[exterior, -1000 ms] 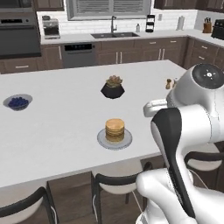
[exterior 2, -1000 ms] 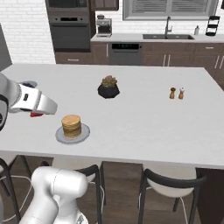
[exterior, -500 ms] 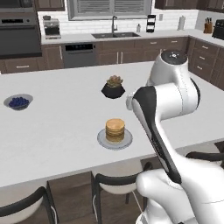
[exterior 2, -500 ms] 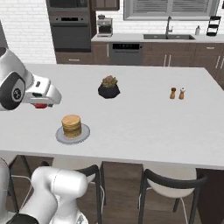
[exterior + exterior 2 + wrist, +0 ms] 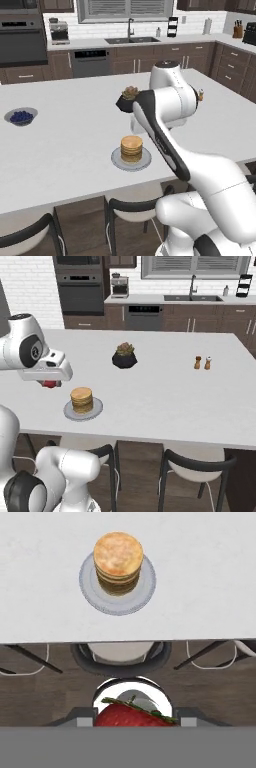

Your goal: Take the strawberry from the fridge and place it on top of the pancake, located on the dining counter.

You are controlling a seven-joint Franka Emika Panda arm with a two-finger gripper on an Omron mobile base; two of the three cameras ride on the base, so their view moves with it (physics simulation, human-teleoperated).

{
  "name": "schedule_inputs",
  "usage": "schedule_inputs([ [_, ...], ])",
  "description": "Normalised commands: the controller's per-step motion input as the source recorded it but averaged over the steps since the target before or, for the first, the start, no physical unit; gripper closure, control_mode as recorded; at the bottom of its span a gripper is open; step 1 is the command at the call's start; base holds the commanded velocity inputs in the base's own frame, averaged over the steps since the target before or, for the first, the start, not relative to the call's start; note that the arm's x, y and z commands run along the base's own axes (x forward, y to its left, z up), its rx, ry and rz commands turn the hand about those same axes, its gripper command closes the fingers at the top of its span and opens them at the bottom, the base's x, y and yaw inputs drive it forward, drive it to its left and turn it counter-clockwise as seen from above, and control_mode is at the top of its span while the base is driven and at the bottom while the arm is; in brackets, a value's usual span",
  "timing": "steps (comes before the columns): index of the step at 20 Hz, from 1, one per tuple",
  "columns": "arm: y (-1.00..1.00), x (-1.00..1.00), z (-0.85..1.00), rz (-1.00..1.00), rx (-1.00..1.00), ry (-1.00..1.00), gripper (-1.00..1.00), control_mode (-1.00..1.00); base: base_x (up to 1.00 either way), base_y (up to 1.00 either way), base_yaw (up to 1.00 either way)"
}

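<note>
Even, bright, diffuse rendered light fills all three views, with no harsh glare on the white counter [image 5: 60,145]; the plate [image 5: 95,408] and the plant pot [image 5: 124,360] cast only faint, soft shadows close under them. The base views are slightly soft and low in detail, with far cabinets a little blurred; in the hand view the pancake [image 5: 118,556] is fairly crisp, while the strawberry [image 5: 132,716] at the bottom edge is cut off and soft.
</note>
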Motion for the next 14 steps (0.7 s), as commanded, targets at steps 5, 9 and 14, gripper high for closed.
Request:
schedule_inputs([
  [5,0.0,0.54,-0.4,0.05,0.0,0.07,1.0,-1.0,0.0,0.0,0.0],
  [9,0.0,0.61,-0.29,0.06,0.0,0.06,1.0,-1.0,0.0,0.0,0.0],
  [14,0.0,0.66,-0.31,0.06,0.0,0.08,1.0,-1.0,0.0,0.0,0.0],
])
